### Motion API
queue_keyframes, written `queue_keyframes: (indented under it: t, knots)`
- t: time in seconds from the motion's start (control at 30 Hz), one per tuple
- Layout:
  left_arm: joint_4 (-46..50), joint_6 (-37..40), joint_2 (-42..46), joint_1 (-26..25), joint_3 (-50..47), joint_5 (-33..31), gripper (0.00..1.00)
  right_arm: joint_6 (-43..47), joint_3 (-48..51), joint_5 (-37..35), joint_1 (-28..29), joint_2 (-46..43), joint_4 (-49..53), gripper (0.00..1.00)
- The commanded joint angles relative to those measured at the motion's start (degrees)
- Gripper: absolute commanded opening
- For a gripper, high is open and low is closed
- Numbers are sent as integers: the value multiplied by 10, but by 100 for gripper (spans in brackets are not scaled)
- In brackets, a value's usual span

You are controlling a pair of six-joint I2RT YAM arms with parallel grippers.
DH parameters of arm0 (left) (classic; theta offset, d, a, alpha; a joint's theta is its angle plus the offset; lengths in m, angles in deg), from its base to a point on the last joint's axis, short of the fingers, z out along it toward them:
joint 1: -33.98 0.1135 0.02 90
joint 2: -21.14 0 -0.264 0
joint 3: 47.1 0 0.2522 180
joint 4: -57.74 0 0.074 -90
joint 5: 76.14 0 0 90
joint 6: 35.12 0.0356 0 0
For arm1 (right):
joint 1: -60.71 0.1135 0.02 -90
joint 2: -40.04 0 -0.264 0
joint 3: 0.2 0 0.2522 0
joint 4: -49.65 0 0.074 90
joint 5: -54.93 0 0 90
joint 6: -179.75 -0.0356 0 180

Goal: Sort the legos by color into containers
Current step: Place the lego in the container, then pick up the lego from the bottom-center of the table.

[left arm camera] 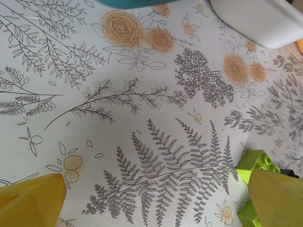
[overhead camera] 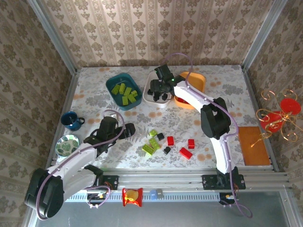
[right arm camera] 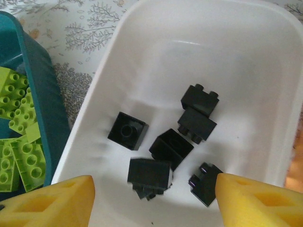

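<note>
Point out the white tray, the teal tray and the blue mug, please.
white tray (right arm camera: 189,52), right wrist view, bare floor.
teal tray (overhead camera: 110,87), top external view, left rim.
blue mug (overhead camera: 71,121), top external view, its middle.

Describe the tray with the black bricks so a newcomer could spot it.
At the table's far side, three trays sit in a row. The middle one, between the teal tray and the orange tray, is it: the white tray, holding black bricks.

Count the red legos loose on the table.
3. One red lego right of the green legos, another further right, the third nearest the arm bases. The right arm may hide others.
</note>
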Motion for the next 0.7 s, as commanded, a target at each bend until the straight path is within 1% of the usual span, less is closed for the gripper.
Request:
queue_keyframes:
  t: [0.0,0.1,0.27,0.33,0.43,0.53,0.67]
  knots:
    - [0,-9,10,-5,0,8,100,12,16,-6,3,-61,22,70]
    - [1,-7,13,-5,0,8,100,4,107,-2,12,-130,3,70]
    - [-6,-4,7,-5,0,8,100,-22,297,5,41,-250,-15,70]
    - [-12,-3,1,-5,-2,8,100,-35,376,9,61,-291,-16,72]
    - [-21,-3,-13,-4,-4,10,100,-50,467,11,103,-339,-8,76]
    - [-32,-3,-27,-3,-6,14,100,-73,526,18,143,-362,-2,77]
    - [-47,-8,-46,-3,-9,20,100,-94,565,20,166,-361,-6,77]
